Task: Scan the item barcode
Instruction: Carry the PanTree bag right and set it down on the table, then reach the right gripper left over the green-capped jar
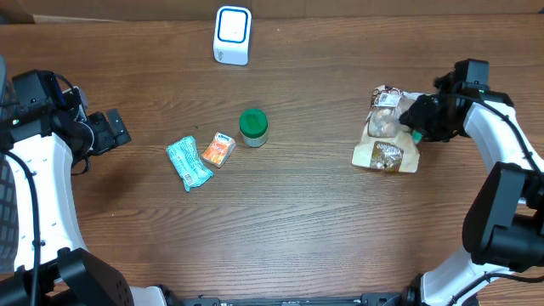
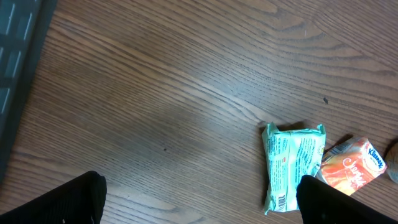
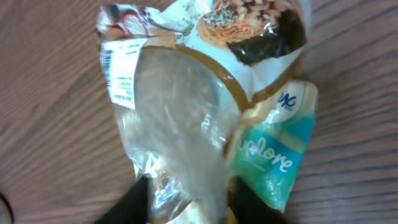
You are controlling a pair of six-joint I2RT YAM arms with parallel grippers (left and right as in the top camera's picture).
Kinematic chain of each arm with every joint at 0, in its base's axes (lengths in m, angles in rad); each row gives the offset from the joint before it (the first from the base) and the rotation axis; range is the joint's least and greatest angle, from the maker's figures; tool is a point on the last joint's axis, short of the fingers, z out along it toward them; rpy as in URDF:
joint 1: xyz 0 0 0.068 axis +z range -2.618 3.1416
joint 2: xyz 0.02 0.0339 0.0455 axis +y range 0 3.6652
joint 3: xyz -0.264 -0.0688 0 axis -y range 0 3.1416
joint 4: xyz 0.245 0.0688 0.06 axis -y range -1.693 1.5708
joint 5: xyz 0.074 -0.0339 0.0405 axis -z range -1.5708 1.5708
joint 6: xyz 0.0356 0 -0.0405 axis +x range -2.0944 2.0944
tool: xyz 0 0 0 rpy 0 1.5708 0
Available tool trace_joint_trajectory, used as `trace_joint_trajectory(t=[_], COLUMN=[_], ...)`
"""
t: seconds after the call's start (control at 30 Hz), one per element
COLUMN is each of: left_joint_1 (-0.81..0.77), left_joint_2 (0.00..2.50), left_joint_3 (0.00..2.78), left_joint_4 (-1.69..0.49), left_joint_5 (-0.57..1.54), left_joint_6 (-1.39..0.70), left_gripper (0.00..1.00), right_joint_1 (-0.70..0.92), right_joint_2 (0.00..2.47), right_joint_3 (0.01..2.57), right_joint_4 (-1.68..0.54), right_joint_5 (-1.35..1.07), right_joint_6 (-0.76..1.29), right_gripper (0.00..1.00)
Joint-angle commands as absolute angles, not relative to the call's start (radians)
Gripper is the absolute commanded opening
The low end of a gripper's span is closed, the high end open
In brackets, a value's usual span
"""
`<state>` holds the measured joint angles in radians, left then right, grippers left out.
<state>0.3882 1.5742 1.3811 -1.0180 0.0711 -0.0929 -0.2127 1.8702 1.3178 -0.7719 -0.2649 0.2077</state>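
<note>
Right pincer (image 3: 189, 194) straddles the snack bag (image 3: 180, 106); grip possibly loose.

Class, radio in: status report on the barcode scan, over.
Left gripper jaws open. Right gripper jaws astride snack bag, grip unclear. Nothing blocks the scanner.

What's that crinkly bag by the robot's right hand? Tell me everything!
The bag is crumpled plastic with a clear window, brown and white print with food pictures and a white label. It lies on the wooden table, at the right side. The right gripper straddles one end; whether it squeezes is unclear.
</note>
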Motion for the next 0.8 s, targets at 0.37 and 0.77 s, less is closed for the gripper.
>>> trace_joint_trajectory(t=[0.37,0.77], left_joint_1=[0.392,0.392], left_joint_2=[1.577,1.577], left_joint_3=[1.396,1.396], left_joint_4=[-1.017,-1.017], left_joint_5=[0.068,0.068], left_joint_6=[-0.066,-0.066], left_gripper=[1.0,1.0], right_joint_1=[-0.129,0.303], right_joint_2=[1.829,1.853], right_joint_3=[1.7,1.707], right_joint_4=[-1.158,-0.95], right_joint_5=[-0.276,-0.335], right_joint_6=[0.167,0.167], right_gripper=[0.68,0.88])
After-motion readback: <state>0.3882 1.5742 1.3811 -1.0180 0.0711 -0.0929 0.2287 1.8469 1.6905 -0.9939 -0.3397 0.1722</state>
